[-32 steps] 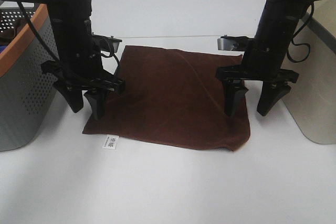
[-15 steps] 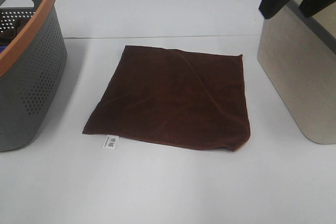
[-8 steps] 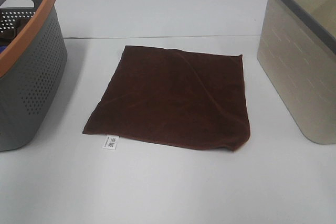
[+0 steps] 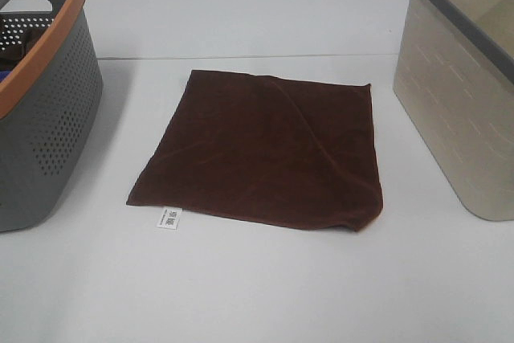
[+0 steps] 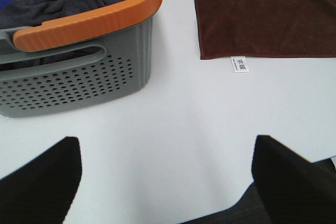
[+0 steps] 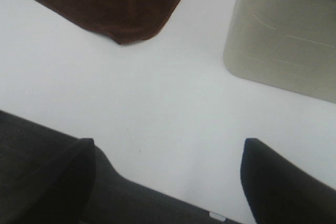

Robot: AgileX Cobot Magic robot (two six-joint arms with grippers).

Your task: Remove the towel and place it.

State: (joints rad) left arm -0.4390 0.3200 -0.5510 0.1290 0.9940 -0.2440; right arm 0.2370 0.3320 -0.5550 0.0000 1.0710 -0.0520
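Brown towel (image 4: pixel 265 154) flat on the white table (image 4: pixel 257 295).
Soft, roughly square cloth, white tag (image 4: pixel 169 218) at its corner, between perforated grey basket (image 4: pixel 44 118) and smooth beige basket (image 4: pixel 458 94); unchanged since before. Left gripper (image 5: pixel 168 182) and right gripper (image 6: pixel 168 177) spread, empty.

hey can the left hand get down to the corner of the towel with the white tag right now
Probably yes. The left hand is open and empty, above bare table, and nothing lies between it and the white tag at the towel corner. The grey basket stands off to the side.
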